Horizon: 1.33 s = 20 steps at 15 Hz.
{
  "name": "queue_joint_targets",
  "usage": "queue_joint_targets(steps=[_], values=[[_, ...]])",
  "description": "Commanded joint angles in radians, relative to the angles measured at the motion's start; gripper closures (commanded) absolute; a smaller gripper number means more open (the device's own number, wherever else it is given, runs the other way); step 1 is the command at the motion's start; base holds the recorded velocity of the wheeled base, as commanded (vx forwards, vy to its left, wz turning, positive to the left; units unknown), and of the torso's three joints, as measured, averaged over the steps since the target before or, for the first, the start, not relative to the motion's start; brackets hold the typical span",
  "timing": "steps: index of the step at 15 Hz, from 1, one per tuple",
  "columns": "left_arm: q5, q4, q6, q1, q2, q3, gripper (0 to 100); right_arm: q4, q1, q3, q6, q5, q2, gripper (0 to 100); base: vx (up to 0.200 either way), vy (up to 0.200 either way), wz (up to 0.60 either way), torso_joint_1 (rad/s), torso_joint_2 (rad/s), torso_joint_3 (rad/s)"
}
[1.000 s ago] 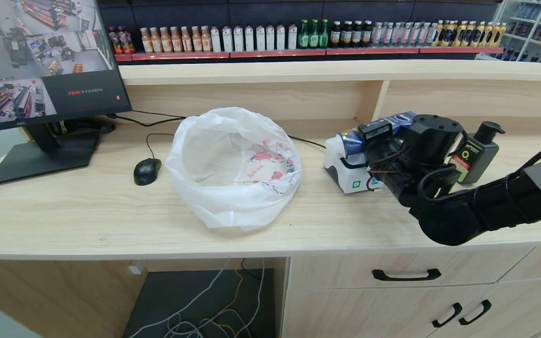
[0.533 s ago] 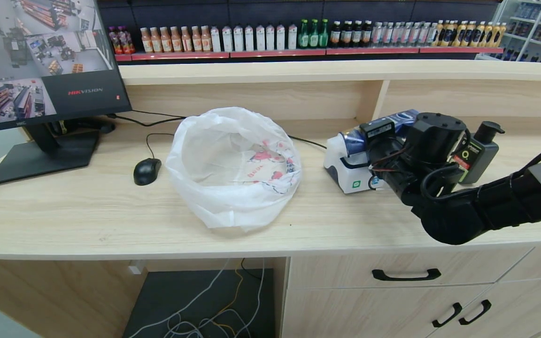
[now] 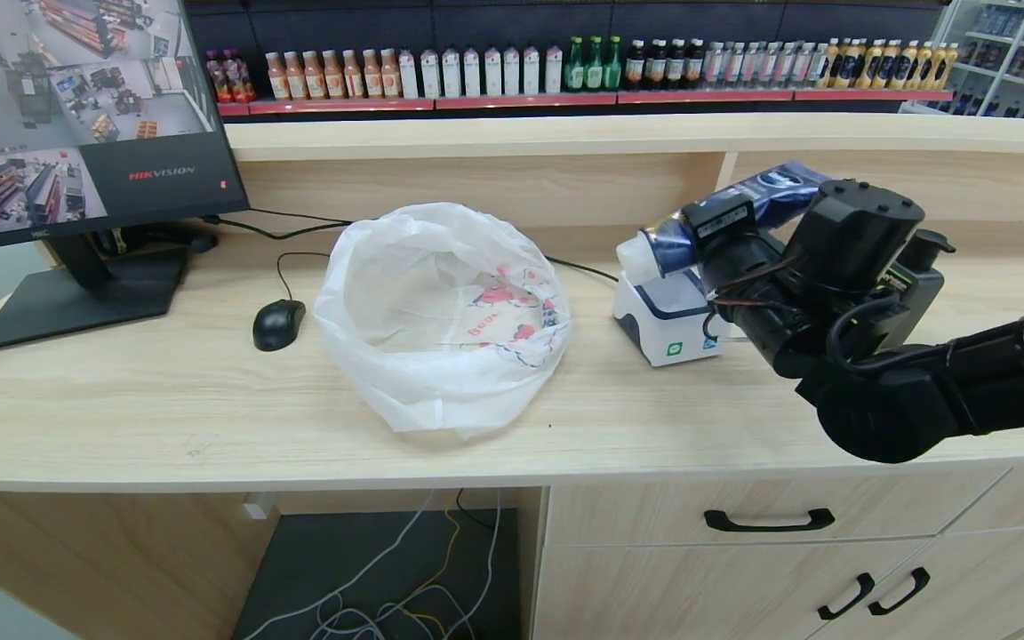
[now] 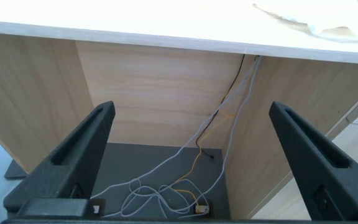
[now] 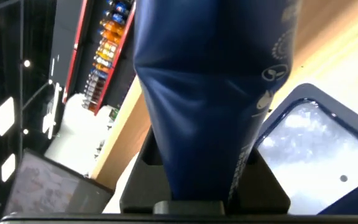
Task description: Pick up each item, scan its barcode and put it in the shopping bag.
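Head view, right jaws clamped on blue tube (image 3: 777, 189) above scanner (image 3: 668, 322), left jaws apart.

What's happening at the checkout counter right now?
The right gripper has its fingers shut on a blue tube and holds it just above the white barcode scanner. The shopping bag sits open on the counter beside the scanner, on the robot's left of it. A dark pump bottle stands behind the right arm. The left gripper hangs open below the counter's edge, holding nothing.
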Motion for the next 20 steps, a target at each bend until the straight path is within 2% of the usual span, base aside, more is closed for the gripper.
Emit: queue_joint_targets(steps=[1,4,5,7,8,10,14,16,20], values=[[0.001,0.0,-0.001,0.0,0.0,0.0,0,-0.002,0.033,0.013,-0.043,-0.017,-0.043,100,0.0,0.0,0.0,0.0,0.0,0.0],[0.001,0.0,-0.001,0.0,0.0,0.0,0,-0.048,0.104,0.044,-0.27,-0.034,-0.072,100,0.0,0.0,0.0,0.0,0.0,0.0],[0.001,0.0,-0.001,0.0,0.0,0.0,0,-0.113,0.132,0.07,-0.391,-0.029,-0.071,100,0.0,0.0,0.0,0.0,0.0,0.0],[0.001,0.0,0.0,0.0,0.0,0.0,0,-0.222,0.182,0.131,-0.55,-0.021,-0.069,100,0.0,0.0,0.0,0.0,0.0,0.0],[0.001,0.0,0.0,0.0,0.0,0.0,0,-0.286,0.219,0.2,-0.698,-0.023,-0.074,100,0.0,0.0,0.0,0.0,0.0,0.0],[0.001,0.0,0.0,0.0,0.0,0.0,0,-0.381,0.268,0.26,-0.85,-0.024,-0.069,100,0.0,0.0,0.0,0.0,0.0,0.0],[0.001,0.0,0.0,0.0,0.0,0.0,0,-0.466,0.284,0.274,-1.11,-0.021,-0.065,100,0.0,0.0,0.0,0.0,0.0,0.0],[0.001,0.0,-0.001,0.0,0.0,0.0,0,-0.506,0.299,0.275,-1.176,-0.023,-0.063,100,0.0,0.0,0.0,0.0,0.0,0.0],[0.001,0.0,-0.001,0.0,0.0,0.0,0,-0.519,0.333,0.3,-1.179,-0.023,-0.062,100,0.0,0.0,0.0,0.0,0.0,0.0]])
